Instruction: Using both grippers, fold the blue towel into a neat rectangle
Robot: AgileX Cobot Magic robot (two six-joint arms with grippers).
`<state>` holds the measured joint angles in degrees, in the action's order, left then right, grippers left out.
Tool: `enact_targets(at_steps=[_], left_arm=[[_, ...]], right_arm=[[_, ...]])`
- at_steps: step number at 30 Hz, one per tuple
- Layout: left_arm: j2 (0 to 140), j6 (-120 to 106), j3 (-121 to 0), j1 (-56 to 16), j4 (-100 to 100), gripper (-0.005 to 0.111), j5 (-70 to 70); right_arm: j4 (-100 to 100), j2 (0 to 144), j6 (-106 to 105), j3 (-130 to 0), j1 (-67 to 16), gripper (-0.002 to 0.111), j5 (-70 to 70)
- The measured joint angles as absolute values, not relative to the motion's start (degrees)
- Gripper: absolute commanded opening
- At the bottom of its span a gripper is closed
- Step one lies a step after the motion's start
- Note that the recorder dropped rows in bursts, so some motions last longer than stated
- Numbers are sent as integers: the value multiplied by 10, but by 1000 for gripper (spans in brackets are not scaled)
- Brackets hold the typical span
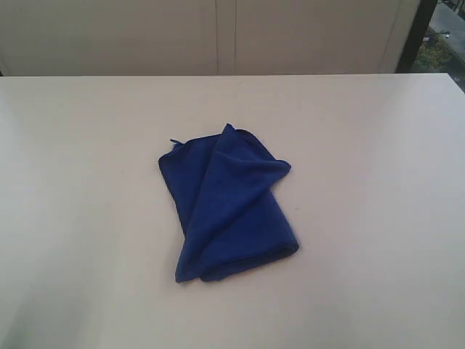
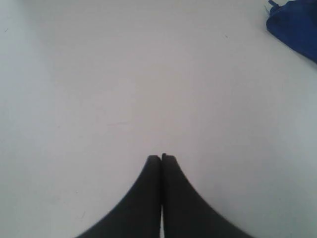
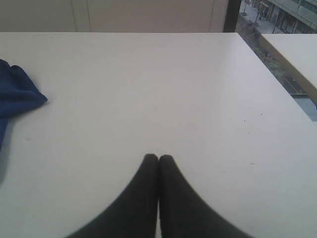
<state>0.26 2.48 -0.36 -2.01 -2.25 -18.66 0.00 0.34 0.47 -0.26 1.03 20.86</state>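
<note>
The blue towel [image 1: 229,203] lies loosely folded and slanted in the middle of the white table [image 1: 378,160], with an upper layer bunched across it and a small thread loop at its far left corner. Neither arm shows in the exterior view. In the left wrist view my left gripper [image 2: 162,157] is shut with its black fingers pressed together above bare table, and a corner of the towel [image 2: 297,25] lies well away from it. My right gripper [image 3: 158,157] is shut too, holding nothing, with the edge of the towel [image 3: 17,94] off to one side.
A pale panelled wall [image 1: 218,36] runs behind the table's far edge. A dark window frame [image 1: 418,33] stands at the far right. The right wrist view shows the table's far right corner, a second pale table [image 3: 294,52] beyond a gap, and a street outside.
</note>
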Motion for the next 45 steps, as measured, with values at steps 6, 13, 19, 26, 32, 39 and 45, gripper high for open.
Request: enact_targets(at_steps=[6,13,19,26,32,39,45], left_arm=[[3,25,-4,-20,-23,0,-187],[3,25,-4,-20,-23,0,-187],[3,25,-4,-20,-23,0,-187],[3,25,-4,-20,-23,0,-187],[3,25,-4,-20,-23,0,-187],[3,25,-4,-20,-23,0,-187],[3,25,-4,-20,-23,0,-187]], right_arm=[[0,3,5,-3,10,0,209],[0,3,5,-3,10,0,209],[0,3,5,-3,10,0,204],[0,3,5,-3,10,0,89],[0,3,5,-3,10,0,-37],[0,3,5,-3,10,0,-88],[0,3,5,-3,10,0,-90]])
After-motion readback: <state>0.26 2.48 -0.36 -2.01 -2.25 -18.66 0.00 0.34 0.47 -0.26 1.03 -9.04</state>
